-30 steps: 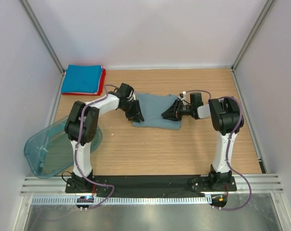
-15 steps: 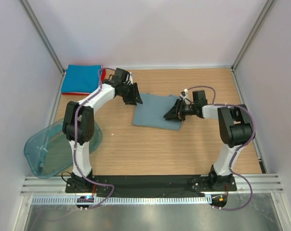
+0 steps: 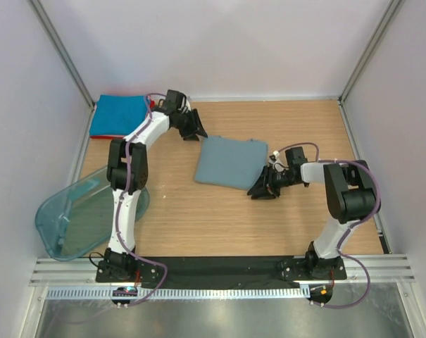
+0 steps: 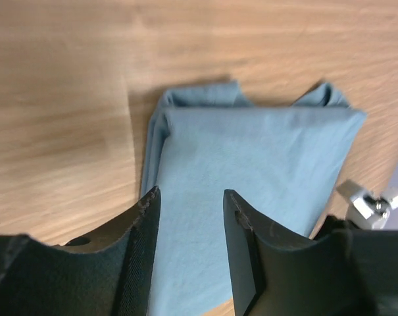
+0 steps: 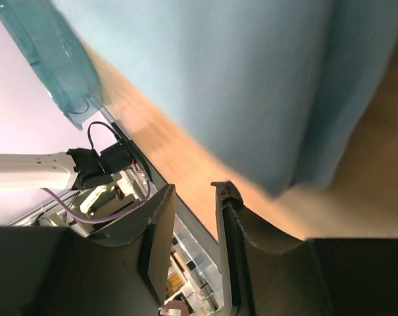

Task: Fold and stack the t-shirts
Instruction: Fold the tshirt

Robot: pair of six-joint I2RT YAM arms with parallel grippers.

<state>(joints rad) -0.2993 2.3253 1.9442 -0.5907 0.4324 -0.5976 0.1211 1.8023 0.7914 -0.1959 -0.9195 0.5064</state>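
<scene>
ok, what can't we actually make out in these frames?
Top view: folded stack at far left shows only a red sliver under the blue. Its right edge is behind the left arm, so the layer count is unreadable.
Left wrist: near edge of the grey-blue shirt is hidden behind the camera's own fingers.
Right wrist: same shirt is blurred and cut off by the top edge.

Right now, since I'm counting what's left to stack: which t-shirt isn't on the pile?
The grey-blue t-shirt, lying folded alone at mid-table. The bright blue t-shirt sits on the red t-shirt in the far left corner.
</scene>
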